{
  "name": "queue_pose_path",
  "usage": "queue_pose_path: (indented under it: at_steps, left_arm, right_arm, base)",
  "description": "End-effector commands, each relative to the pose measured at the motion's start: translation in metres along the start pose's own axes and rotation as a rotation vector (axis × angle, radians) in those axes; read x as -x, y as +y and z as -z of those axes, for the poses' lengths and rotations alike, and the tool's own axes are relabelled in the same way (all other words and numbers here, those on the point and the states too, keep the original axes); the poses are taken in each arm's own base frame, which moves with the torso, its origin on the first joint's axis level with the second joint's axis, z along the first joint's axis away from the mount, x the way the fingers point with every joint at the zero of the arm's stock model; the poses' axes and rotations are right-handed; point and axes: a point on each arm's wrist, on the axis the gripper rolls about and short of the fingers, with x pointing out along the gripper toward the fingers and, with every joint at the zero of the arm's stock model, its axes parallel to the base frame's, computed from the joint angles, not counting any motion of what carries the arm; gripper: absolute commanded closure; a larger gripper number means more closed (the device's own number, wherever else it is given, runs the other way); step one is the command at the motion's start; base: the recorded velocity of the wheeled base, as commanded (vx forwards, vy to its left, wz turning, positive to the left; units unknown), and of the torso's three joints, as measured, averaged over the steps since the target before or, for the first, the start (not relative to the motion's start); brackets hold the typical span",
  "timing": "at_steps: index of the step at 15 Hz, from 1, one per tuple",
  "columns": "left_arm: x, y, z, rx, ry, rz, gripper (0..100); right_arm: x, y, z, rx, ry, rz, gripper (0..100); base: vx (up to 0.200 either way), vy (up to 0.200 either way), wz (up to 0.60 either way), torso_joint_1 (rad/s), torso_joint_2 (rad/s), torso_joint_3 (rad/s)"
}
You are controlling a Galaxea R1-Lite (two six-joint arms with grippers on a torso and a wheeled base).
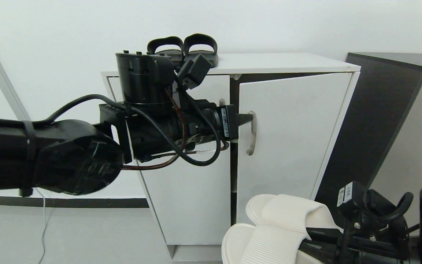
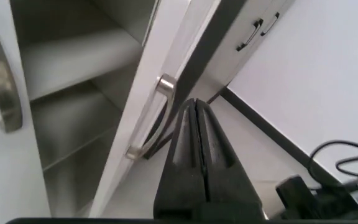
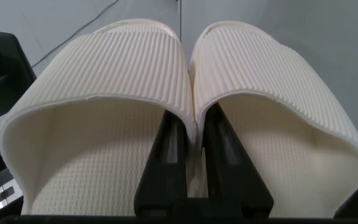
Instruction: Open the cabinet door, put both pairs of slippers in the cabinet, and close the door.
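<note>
Left gripper point(image 2: 196, 107), pinched shut and empty beside the door handle point(image 1: 252, 135), could slip off it — right gripper point(image 3: 194, 134) clamps the cream slippers point(image 3: 104, 68).

Left end effector point(image 2: 196, 109), arm stretched level, is pinched closed; right end effector point(image 3: 190, 134), held low, clamps white slippers point(image 3: 104, 74).

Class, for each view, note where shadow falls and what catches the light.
Head view: even light; dark shadow in the door gap; the handle gleams. Left wrist view: the shelves are softly shaded. Right wrist view: the white slippers are bright on top, dimmer under their straps.
</note>
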Motion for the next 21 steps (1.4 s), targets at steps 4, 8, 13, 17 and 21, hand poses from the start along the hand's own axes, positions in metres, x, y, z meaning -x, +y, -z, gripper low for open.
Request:
queue_pose_path:
  at_steps: [4, 8, 13, 17, 21]
  left_arm:
    - [0.019, 0.012, -0.007, 0.001, -0.031, -0.048, 100]
    - [-0.005, 0.036, -0.007, 0.011, -0.021, -0.069, 100]
    - [-0.032, 0.041, -0.007, 0.042, -0.033, -0.04, 100]
    - [-0.037, 0.042, -0.004, 0.075, -0.03, -0.039, 100]
    - [-0.038, 0.039, 0.002, 0.081, -0.027, -0.036, 100]
  right_arm:
    - [0.001, 0.001, 0.0, 0.003, -0.002, -0.002, 100]
    - [0.001, 0.001, 0.001, 0.019, 0.001, -0.004, 100]
    - [0.001, 0.002, 0.004, 0.022, 0.015, -0.008, 100]
    - [0.001, 0.003, 0.005, 0.023, 0.016, -0.012, 100]
    - [0.001, 0.007, 0.006, 0.03, 0.023, -0.031, 100]
  base:
    - [0.0, 0.0, 0.0, 0.0, 0.0, 0.0]
    - [0.0, 0.0, 0.0, 0.0, 0.0, 0.0]
    - [0.0, 0.0, 0.0, 0.0, 0.0, 0.0]
    - [-0.1, 0.0, 0.0, 0.001, 0.0, 0.001]
    - [-0.2, 0.0, 0.0, 0.002, 0.0, 0.001]
